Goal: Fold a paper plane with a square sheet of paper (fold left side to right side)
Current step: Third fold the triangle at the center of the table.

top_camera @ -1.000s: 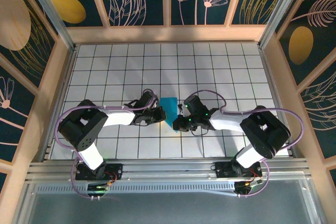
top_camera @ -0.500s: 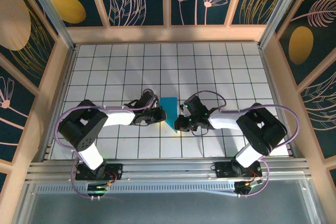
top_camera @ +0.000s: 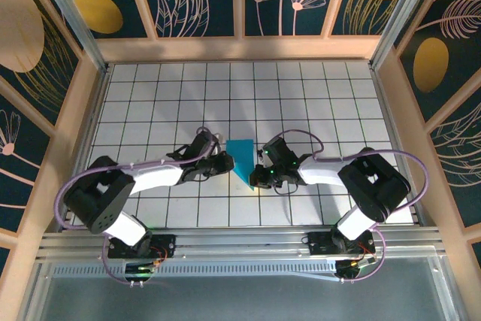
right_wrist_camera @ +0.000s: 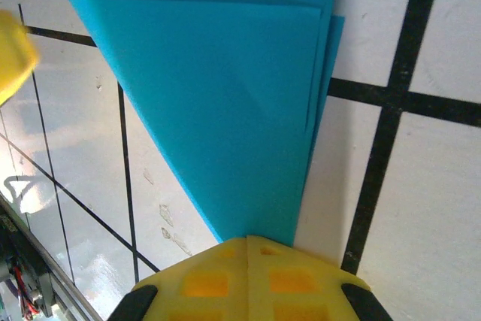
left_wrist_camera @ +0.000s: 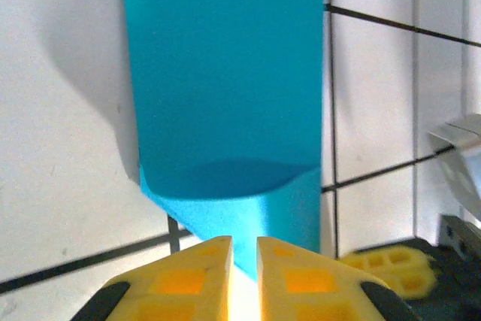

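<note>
The square sheet of paper [top_camera: 242,155], folded to a narrow pointed shape, lies on the tiled desk [top_camera: 301,95] between the two arms. The left gripper [left_wrist_camera: 244,249] has its yellow fingers [left_wrist_camera: 188,276] a thin slit apart, with the sheet's curled near edge at their mouth (whether they pinch it, I cannot tell). The right gripper [right_wrist_camera: 248,246] is pressed together, and the paper's pointed end runs right up to its tips.

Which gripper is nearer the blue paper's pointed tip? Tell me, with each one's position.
Right. The right gripper is shut on the folded paper at that tip; the left gripper sits at the paper's left edge, away from the tip.
</note>
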Robot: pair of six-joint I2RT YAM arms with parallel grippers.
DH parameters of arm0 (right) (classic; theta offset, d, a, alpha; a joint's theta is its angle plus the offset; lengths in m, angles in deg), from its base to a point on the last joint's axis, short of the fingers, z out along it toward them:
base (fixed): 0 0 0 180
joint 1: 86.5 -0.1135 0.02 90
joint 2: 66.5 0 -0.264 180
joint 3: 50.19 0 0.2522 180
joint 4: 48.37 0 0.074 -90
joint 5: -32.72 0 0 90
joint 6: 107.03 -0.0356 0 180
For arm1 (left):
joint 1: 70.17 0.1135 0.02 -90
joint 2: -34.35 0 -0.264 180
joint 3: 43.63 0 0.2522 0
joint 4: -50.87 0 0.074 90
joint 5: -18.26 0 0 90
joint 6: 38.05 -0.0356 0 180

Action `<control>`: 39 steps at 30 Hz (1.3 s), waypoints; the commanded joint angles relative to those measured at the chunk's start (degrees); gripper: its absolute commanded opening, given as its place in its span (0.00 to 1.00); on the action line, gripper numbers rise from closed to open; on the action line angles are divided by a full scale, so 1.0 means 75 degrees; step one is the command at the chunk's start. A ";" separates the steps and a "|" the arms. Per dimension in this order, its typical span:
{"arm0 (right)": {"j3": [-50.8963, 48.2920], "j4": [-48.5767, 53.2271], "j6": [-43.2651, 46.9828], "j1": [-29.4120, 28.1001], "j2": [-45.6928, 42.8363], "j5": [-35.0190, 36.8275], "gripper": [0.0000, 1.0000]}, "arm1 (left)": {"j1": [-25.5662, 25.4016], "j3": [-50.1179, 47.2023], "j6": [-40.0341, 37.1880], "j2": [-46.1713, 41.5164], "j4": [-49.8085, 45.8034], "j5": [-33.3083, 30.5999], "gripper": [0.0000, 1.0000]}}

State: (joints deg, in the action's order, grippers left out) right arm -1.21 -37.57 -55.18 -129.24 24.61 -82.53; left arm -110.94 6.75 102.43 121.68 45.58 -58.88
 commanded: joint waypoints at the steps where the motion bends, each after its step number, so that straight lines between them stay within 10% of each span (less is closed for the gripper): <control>1: -0.0095 0.1280 0.0150 -0.0007 0.0434 0.1117 0.00 | 0.0012 -0.0605 0.0070 -0.0460 0.0865 0.0366 0.15; 16: 0.0249 0.1754 0.0164 -0.0190 0.0696 0.1586 0.00 | -0.0326 -0.0901 0.0774 0.0458 0.3081 0.1484 0.11; 39: 0.0261 0.2032 0.0304 -0.0207 0.0682 0.1727 0.00 | -0.0316 -0.0166 0.0665 0.1505 0.2553 0.0460 0.11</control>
State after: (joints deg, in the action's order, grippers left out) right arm 2.94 -31.52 -54.43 -130.77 26.07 -78.99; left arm -113.06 4.15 107.76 131.73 65.93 -53.46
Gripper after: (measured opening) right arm 0.052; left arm 0.109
